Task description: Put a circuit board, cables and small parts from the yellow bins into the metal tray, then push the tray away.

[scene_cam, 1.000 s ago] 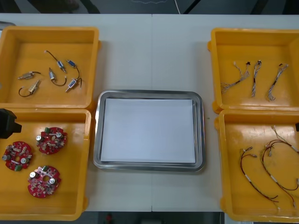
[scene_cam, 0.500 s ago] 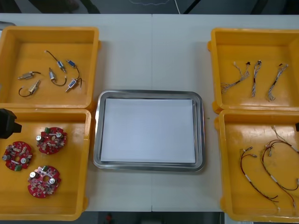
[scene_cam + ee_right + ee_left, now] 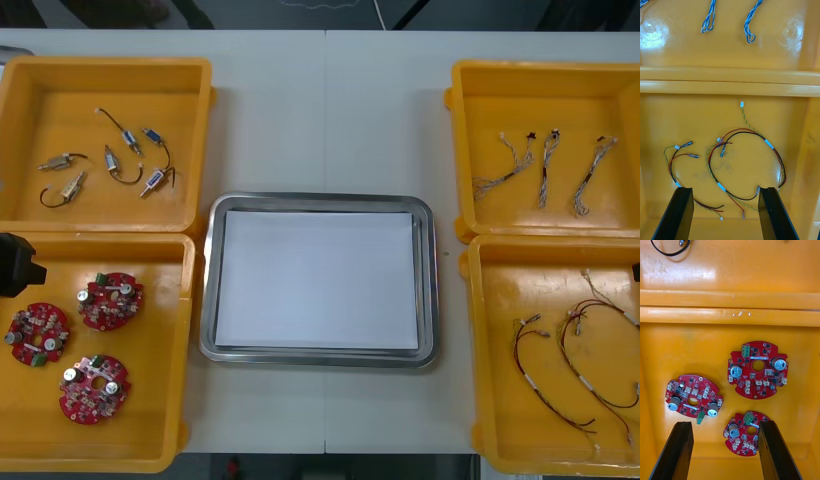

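Yellow bins flanking white-lined metal tray

Four bins, one tray, three circuit boards, six small metal parts, three twisted cables, perhaps three red-yellow cables

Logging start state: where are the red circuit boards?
Front view: three circuit boards lie in the near left yellow bin, beside the metal tray; the left gripper hangs over it.
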Motion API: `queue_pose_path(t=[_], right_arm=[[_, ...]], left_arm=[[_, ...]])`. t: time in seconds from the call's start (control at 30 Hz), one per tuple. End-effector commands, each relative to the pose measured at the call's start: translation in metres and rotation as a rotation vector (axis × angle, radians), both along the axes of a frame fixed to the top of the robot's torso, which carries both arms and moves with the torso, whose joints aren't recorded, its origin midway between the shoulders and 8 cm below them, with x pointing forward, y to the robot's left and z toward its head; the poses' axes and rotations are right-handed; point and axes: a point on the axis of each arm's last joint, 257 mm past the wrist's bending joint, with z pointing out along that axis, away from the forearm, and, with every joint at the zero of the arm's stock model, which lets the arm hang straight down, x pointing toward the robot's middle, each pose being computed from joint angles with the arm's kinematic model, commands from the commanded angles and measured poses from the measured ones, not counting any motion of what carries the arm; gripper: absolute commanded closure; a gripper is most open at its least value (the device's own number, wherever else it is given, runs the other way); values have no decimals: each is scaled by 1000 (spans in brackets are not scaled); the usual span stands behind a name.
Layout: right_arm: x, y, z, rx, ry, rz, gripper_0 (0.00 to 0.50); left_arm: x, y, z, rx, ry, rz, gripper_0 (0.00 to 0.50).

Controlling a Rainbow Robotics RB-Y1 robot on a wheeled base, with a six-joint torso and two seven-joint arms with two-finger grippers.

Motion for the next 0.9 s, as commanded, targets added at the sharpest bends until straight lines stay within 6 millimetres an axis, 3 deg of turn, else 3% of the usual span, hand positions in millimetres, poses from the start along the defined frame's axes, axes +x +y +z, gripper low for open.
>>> queue_pose_path(t=[0.03,0.9], right_arm=[[-4,-17,11,-21,-10,-47,0],[-4,-17,11,-21,-10,-47,0]], left_arm=[[-5,15,13,80,-15,-50,0],[-5,15,13,80,-15,-50,0]])
